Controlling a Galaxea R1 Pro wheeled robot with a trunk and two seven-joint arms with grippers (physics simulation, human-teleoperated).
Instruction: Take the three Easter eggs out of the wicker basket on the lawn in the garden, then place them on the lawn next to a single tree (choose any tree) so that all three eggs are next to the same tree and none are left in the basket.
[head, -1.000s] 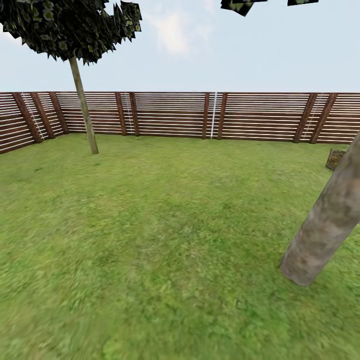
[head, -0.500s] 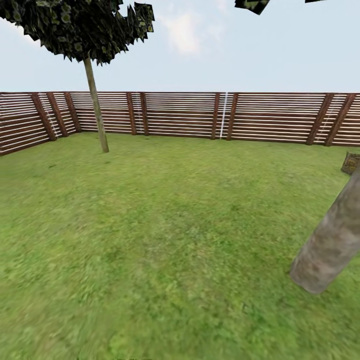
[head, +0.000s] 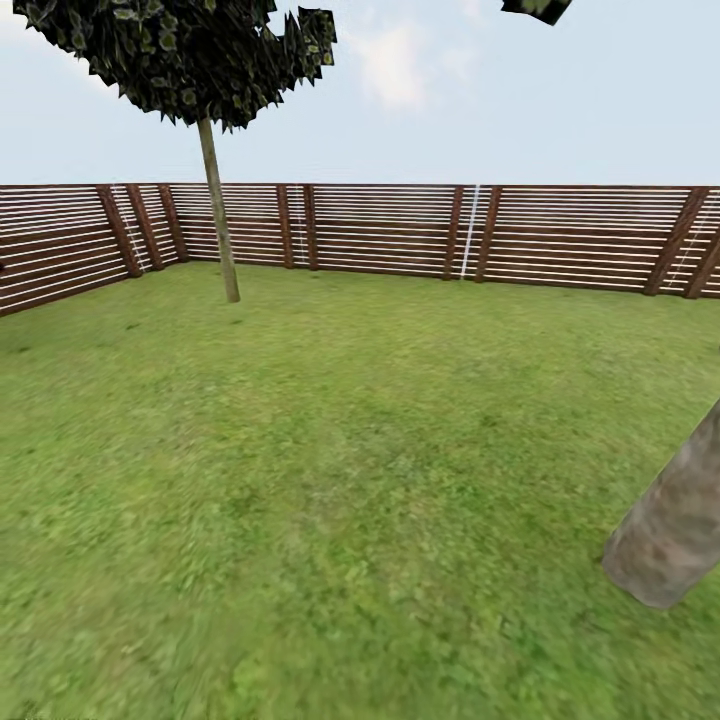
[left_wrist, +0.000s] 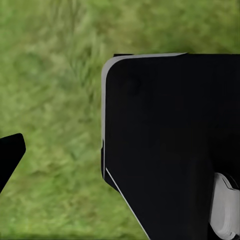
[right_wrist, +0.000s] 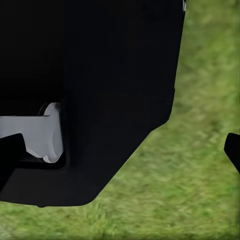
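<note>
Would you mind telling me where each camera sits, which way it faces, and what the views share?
Head view: on the robot's head, facing forward over the lawn toward a fence, a slim tree far left and a thick trunk near right.
Left wrist view: near the left gripper, facing down at grass; a dark body panel of the robot in front.
Right wrist view: near the right gripper, facing down at grass; a dark panel likewise.
Shared: the lawn.
</note>
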